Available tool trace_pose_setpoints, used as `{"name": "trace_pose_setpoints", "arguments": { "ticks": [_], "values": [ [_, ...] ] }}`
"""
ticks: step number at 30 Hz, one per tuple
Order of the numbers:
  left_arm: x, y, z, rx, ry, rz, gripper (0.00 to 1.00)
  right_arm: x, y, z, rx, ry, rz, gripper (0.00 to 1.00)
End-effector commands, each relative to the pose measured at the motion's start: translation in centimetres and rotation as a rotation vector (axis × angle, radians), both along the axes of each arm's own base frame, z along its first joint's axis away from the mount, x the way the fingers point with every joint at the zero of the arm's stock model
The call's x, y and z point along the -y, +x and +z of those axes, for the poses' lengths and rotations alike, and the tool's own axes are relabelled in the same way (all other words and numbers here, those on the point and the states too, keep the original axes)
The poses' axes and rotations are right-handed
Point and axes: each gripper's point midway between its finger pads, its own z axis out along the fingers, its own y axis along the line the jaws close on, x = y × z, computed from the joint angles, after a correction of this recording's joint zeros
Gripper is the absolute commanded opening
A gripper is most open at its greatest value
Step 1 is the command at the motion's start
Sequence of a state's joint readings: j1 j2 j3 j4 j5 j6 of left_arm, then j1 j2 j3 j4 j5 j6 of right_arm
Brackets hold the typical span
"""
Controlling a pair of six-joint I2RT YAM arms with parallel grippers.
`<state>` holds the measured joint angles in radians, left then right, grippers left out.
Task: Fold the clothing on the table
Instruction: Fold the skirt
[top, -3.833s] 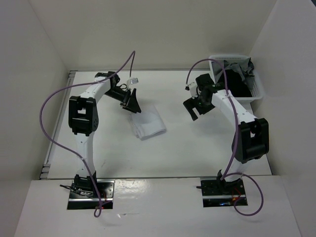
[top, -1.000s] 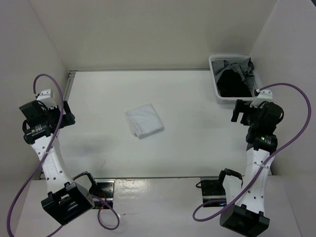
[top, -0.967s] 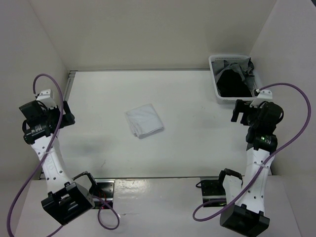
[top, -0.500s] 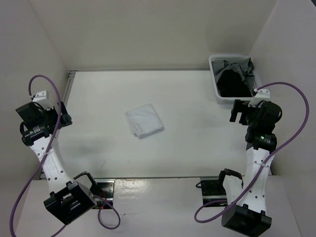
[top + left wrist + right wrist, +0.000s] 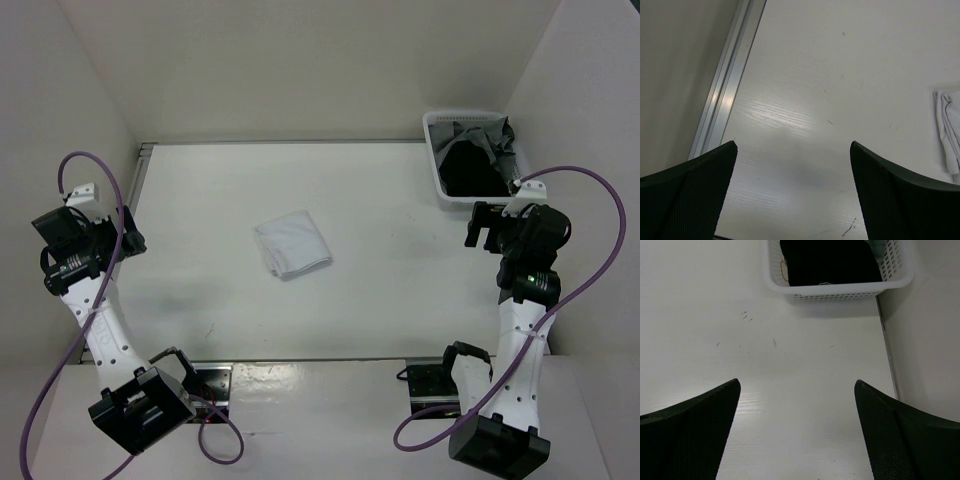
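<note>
**Both grippers open and empty, clothing lies folded mid-table**

- The clothing is a compact white folded packet, flat on the table. It's well apart from the white basket, off to the basket's left and nearer the arm bases than the basket is.
- Its outline is close to square. The slightly longer axis runs far-to-near, skewed so the near end sits more toward the basket's side. Stacked layer edges show along the side facing away from the basket.
- The left gripper has its jaws spread wide with nothing between them. It's over the table edge opposite the basket, near the metal rail. The clothing's edge only just shows at the right of the left wrist view.
- The right gripper is also spread wide and holding nothing. It's just in front of the basket on the near side, over bare table.
- The basket holds a black garment and a grey garment.
</note>
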<state>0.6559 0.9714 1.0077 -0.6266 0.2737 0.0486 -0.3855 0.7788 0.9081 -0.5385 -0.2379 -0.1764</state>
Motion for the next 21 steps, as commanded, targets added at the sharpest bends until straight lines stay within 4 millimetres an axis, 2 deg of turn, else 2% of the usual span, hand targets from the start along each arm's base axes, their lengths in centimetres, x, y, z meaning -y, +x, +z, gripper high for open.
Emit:
{"name": "trace_pose_setpoints", "arguments": {
  "ticks": [1, 21],
  "values": [
    [0.0, 0.13, 0.63, 0.034, 0.01, -0.002, 0.99, -0.14, 0.61, 0.92, 0.041, -0.019, 0.019, 0.99],
    [0.0, 0.13, 0.63, 0.034, 0.01, -0.002, 0.99, -0.34, 0.64, 0.94, 0.042, -0.023, 0.035, 0.99]
  ]
}}
